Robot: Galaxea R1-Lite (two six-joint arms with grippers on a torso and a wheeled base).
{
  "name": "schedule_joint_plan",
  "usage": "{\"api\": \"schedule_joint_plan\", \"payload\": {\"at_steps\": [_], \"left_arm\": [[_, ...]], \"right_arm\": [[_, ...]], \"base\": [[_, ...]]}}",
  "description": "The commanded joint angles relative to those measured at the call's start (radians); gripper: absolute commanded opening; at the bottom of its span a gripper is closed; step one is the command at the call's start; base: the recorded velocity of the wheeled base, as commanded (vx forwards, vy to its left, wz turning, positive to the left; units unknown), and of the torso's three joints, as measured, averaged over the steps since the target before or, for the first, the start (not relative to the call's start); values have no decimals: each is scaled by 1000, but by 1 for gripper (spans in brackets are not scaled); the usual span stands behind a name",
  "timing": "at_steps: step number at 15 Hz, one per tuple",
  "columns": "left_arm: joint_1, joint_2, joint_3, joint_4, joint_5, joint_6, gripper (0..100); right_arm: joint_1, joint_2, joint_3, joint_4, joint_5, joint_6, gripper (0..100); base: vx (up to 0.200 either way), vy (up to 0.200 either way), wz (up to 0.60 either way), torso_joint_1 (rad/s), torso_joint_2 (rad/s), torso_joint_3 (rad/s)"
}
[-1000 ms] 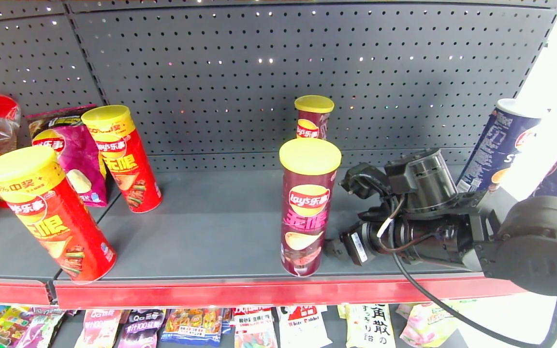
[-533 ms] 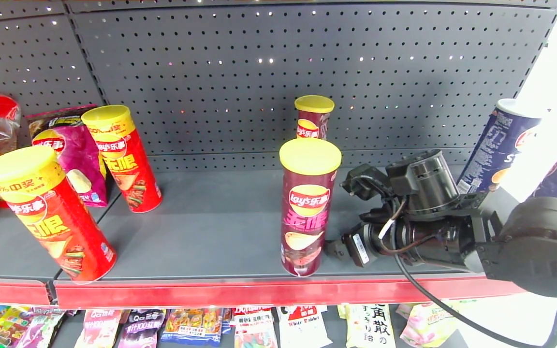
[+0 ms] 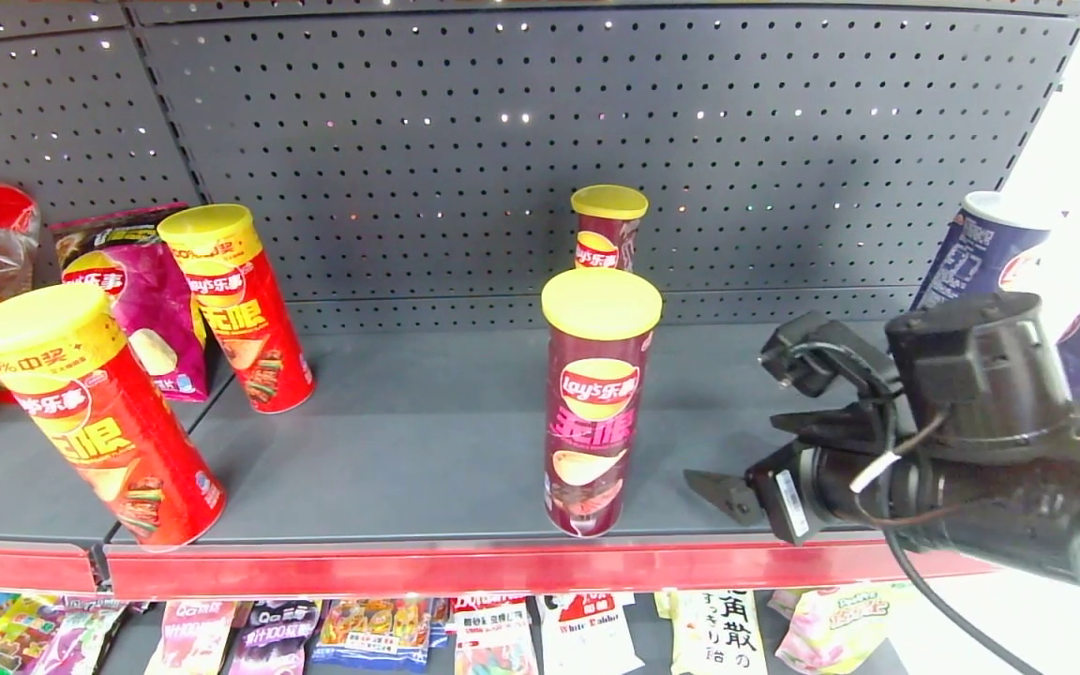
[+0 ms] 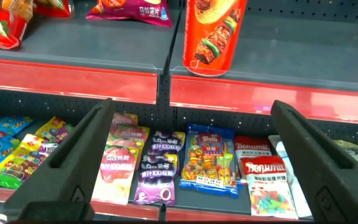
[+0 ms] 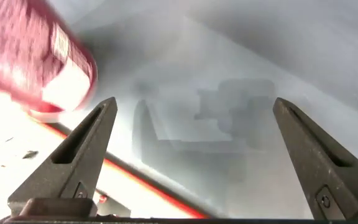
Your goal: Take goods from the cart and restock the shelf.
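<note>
Two maroon cans stand upright on the grey shelf (image 3: 427,450). The front maroon can (image 3: 599,412) is near the red edge and the rear maroon can (image 3: 607,230) is at its 12 o'clock, by the pegboard. Two red cans stand well off toward 9 o'clock: the near red can (image 3: 95,417) and the far red can (image 3: 238,309). Two dark blue cans stand at 2 o'clock.

The right gripper (image 5: 194,106) has its jaws spread wide and holds nothing. The front maroon can is at its 9 o'clock, near but not touching, outside the gap between the jaws.

The left gripper (image 4: 191,109) also has its jaws wide apart and empty, facing the candy packets (image 4: 213,162) on the lower shelf.
</note>
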Motion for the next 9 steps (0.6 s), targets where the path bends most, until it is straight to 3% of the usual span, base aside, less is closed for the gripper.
{"api": "schedule_joint_plan", "payload": {"at_steps": [1,6,7,9], "left_arm": [[0,0,0,-1,0,-1,100],[0,0,0,-1,0,-1,100],[0,0,0,-1,0,-1,100],[0,0,0,-1,0,-1,100]], "right_arm": [[23,-214,133,0,-33,-6,100],[49,-645,326,12,-37,-57,100],[17,-707,343,14,-37,-74,100],[-135,-803,340,107,-33,-84,100]], "base": [[0,0,0,0,0,0],[0,0,0,0,0,0],[0,0,0,0,0,0],[0,0,0,0,0,0]]}}
